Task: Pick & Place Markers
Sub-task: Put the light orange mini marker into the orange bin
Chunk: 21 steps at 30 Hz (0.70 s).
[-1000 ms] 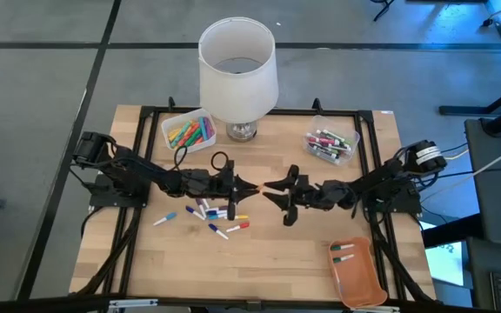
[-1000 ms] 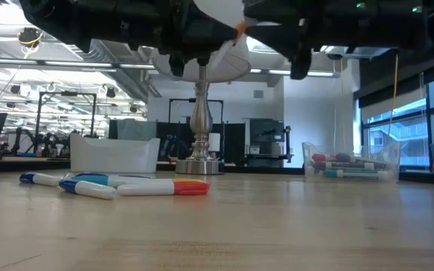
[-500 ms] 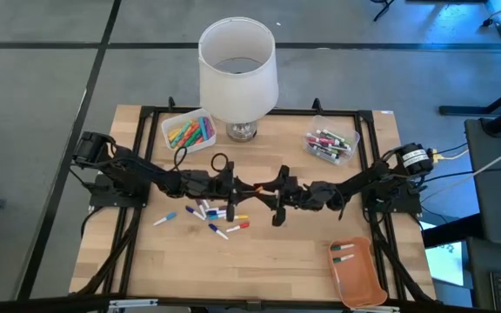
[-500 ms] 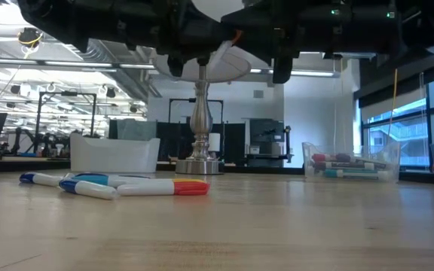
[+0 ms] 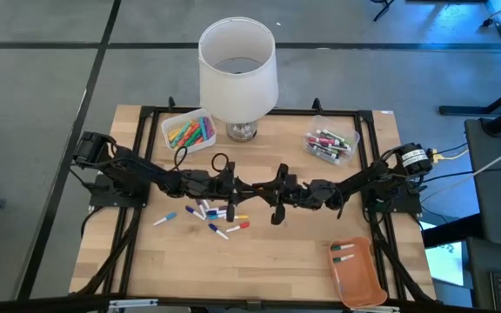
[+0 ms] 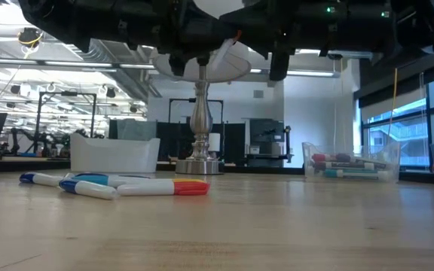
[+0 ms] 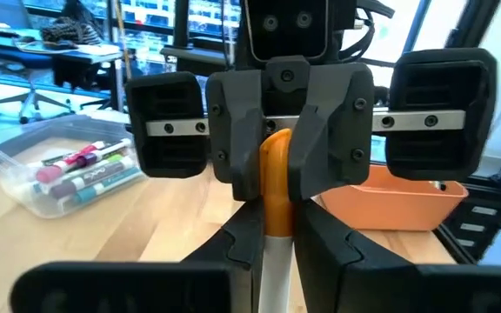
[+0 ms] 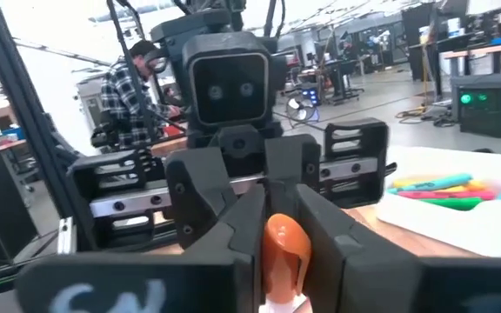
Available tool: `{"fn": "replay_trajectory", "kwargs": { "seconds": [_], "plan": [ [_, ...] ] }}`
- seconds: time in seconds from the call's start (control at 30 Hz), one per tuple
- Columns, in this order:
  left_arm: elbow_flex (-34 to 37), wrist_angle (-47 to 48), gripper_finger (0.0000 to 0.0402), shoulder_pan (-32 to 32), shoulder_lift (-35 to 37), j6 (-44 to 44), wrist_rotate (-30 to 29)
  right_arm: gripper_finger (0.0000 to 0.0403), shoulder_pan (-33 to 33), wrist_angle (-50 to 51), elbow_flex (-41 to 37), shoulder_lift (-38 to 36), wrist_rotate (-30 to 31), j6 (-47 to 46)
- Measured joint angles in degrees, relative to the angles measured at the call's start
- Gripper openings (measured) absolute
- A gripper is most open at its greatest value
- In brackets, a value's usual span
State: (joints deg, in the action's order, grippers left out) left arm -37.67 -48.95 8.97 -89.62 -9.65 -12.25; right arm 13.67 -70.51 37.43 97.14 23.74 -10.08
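A white-bodied marker with a rounded orange cap [image 7: 276, 178] sits between matte black gripper fingers [image 7: 235, 156]. The pale wooden table [image 5: 294, 261] carries a white fabric lampshade [image 5: 237, 68], a clear plastic bin of pink, green and yellow markers [image 5: 189, 131] and a terracotta-orange plastic tray [image 5: 360, 276].

Even, bright overhead light; soft shadows on tabletop [image 5: 303, 252]. Low view: arms backlit, dark vs. ceiling strip lights [image 6: 119, 66]. Wrist views: foreground fingers blurred, bkgd. soft.
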Motion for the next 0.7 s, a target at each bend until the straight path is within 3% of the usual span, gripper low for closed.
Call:
{"fn": "replay_trajectory", "kwargs": {
  "seconds": [0.2,0.33,0.57,0.7],
  "plan": [
    [0.0,0.3,0.0058,0.0,0.0,0.0,0.9,0.0052,0.0,0.8,0.0,0.0,-0.4,1.8],
    [0.0,1.4,0.0071,-0.1,-0.1,-0.1,0.7,0.0051,0.1,8.0,0.0,-2.1,0.8,4.2],
    [-0.1,8.5,0.0086,0.0,0.0,1.1,0.8,0.0045,2.6,34.6,0.0,-14.5,5.0,3.9],
    [-0.1,10.9,0.0101,-0.1,0.0,0.3,1.0,0.0043,4.1,63.4,3.9,-22.9,3.0,-4.8]
  ]
}}
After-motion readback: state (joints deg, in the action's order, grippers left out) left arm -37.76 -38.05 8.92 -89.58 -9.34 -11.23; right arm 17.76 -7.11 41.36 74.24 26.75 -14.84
